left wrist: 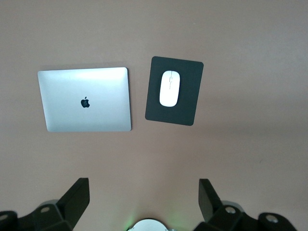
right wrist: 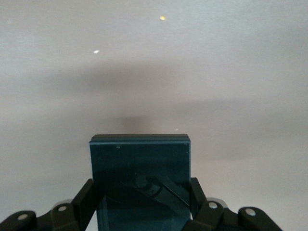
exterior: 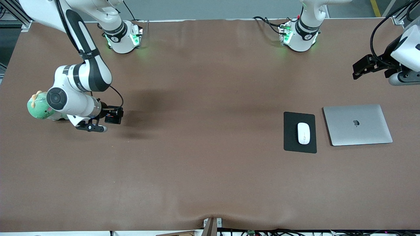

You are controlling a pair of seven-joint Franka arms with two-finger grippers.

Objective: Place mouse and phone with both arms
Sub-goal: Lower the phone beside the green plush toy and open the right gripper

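You are gripping the phone [right wrist: 139,180] edgewise in the right gripper [exterior: 113,115], over bare table at nine o'clock, ready to place. The mouse [exterior: 304,133] is sitting on its mouse pad [exterior: 290,144] at three o'clock, so your left gripper [left wrist: 144,199] is hanging wide above.

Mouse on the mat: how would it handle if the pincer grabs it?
Mouse looks glossy and rounded, so likely slippery between flat fingers. Probably light and rigid. It lies flat on the mat, so unlikely to roll, though a push may slide it.
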